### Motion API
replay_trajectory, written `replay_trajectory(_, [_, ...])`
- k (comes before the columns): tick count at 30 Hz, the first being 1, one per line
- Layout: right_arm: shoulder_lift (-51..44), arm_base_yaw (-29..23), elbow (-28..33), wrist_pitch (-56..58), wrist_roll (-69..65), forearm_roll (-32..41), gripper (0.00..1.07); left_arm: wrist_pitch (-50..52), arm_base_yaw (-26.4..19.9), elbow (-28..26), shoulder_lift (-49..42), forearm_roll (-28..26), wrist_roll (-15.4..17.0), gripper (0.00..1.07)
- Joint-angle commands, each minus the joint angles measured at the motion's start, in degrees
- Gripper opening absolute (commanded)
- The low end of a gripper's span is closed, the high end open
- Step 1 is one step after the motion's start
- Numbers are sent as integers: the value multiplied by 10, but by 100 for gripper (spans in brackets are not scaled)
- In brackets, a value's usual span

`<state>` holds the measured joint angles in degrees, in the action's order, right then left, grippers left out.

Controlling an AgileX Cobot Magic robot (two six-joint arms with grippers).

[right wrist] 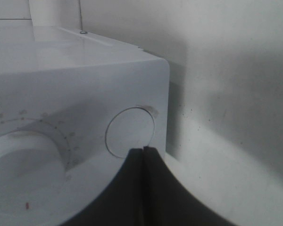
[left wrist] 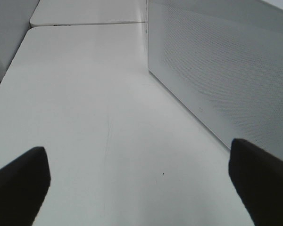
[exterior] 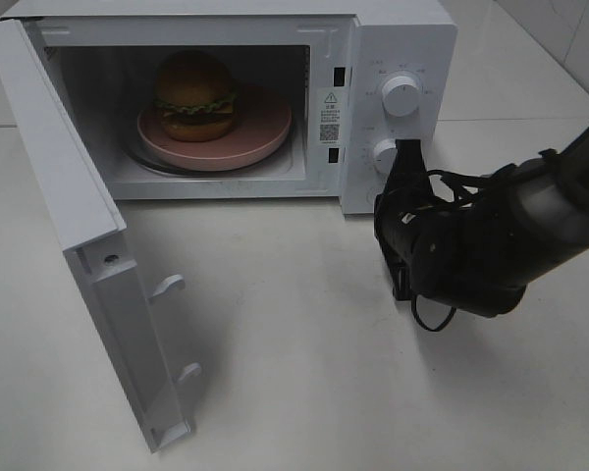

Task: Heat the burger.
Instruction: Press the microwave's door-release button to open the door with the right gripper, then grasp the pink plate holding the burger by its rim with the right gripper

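A white table (exterior: 304, 383) fills the scene, and on it stands a white microwave (exterior: 412, 39) with its door (exterior: 69, 167) swung wide open toward the left side. Inside the cavity sits a pink plate (exterior: 270, 123), and the burger (exterior: 196, 93) rests on it, toward the plate's left half. The right gripper (exterior: 407, 152) points at the control panel beside the lower dial (exterior: 383, 154); its jaws are pressed together and hold nothing, with the tips at the edge of a round button (right wrist: 127, 129). The burger lies inside, to the left of these jaws. The left gripper (left wrist: 137, 160) is out of the high view; its jaws are spread wide and empty above bare table, just beside a perforated white panel, which looks like the door's outer face. Closing the door probably comes next, and the left arm seems nearer to it.
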<state>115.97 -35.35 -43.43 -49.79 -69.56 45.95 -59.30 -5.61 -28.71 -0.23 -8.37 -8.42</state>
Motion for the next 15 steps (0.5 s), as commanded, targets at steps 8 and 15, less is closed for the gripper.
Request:
replay_trajectory(8, [-127, -2, 63, 100, 173, -9, 0, 1, -1, 1, -14, 0, -1, 98])
replay_trajectory(15, [-205, 0, 69, 209, 431, -5, 0, 1, -1, 1, -14, 0, -1, 98])
